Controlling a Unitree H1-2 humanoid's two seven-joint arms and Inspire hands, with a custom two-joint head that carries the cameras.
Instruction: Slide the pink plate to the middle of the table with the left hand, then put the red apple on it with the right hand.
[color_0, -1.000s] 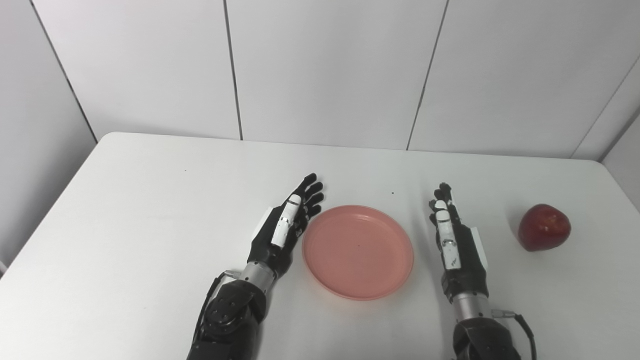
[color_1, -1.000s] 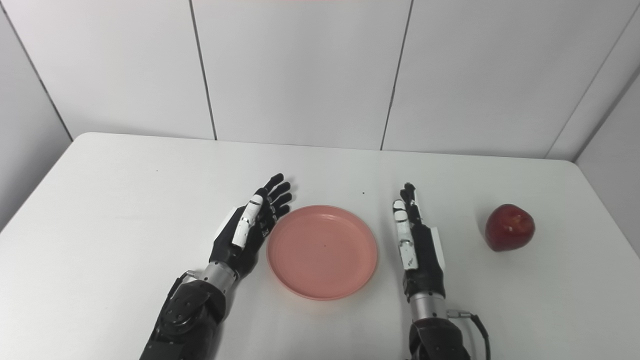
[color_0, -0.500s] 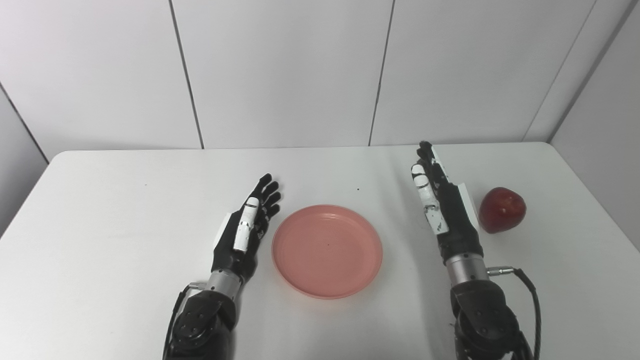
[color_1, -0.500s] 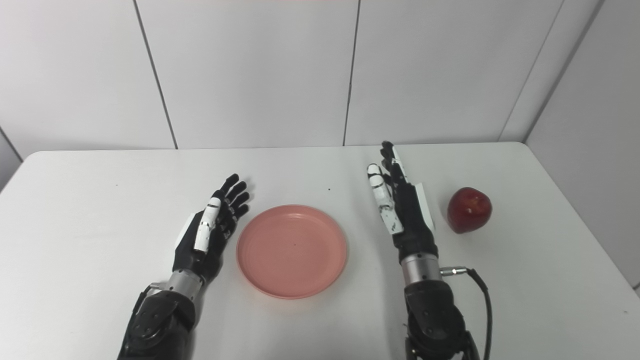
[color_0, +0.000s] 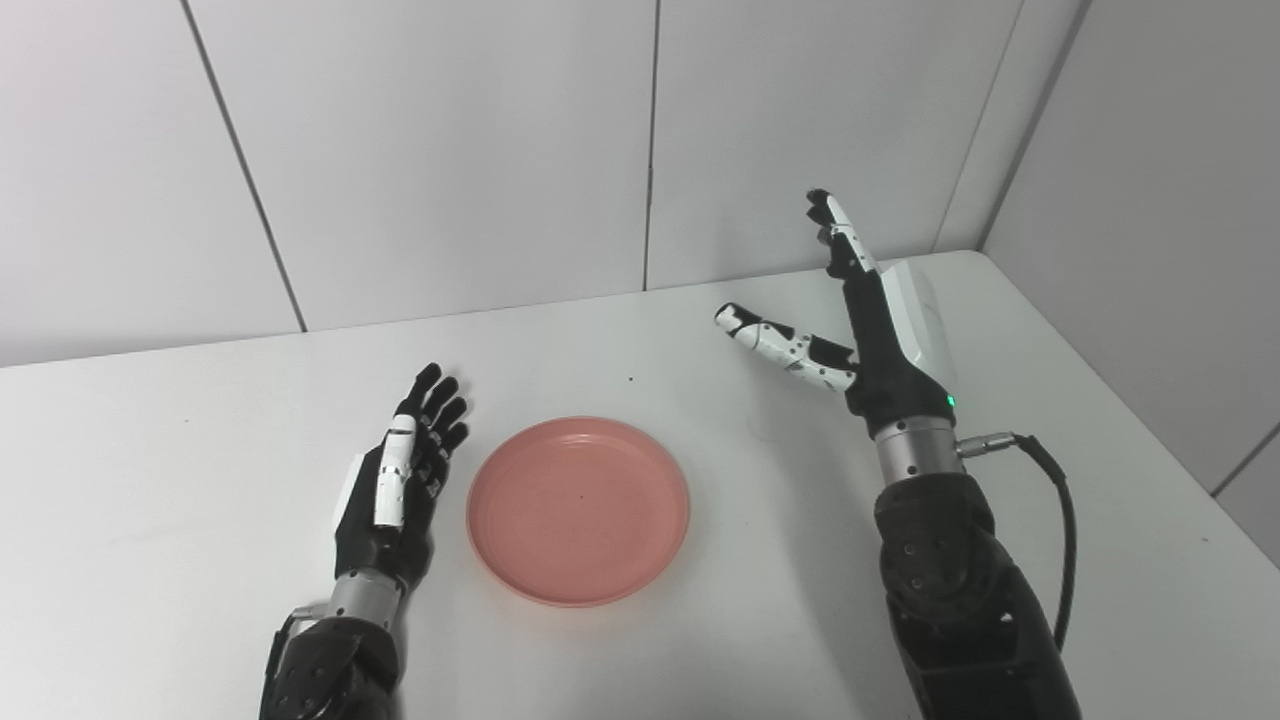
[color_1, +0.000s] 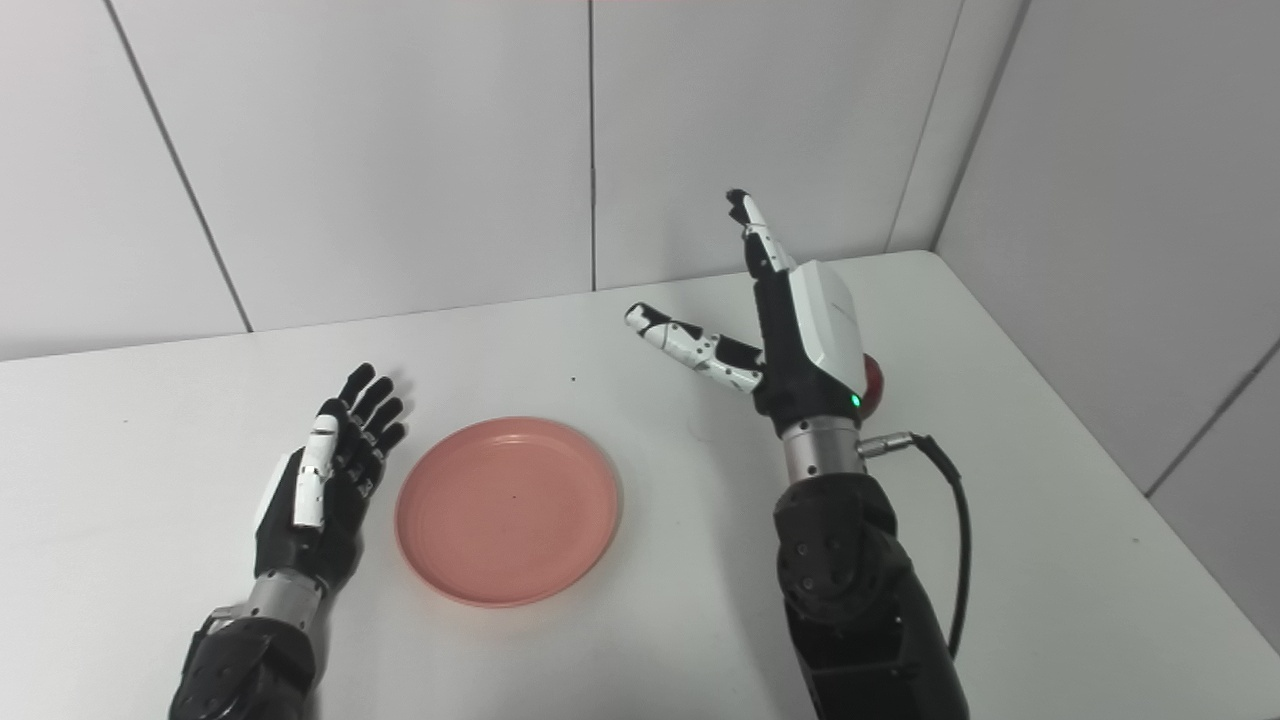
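Right hand up and spread beside the apple

Left eye: my right hand has risen, thumb wide, empty, hiding the red apple; the pink plate sits mid-table. Right eye: my left hand rests open beside the plate; the apple peeks behind my palm.

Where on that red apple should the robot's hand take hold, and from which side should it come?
Probably around its round middle, coming from the side away from the plate. The red apple sits on the table, almost hidden behind the raised right hand, which is open with thumb spread wide. Fingers could wrap the far side, thumb the near one.
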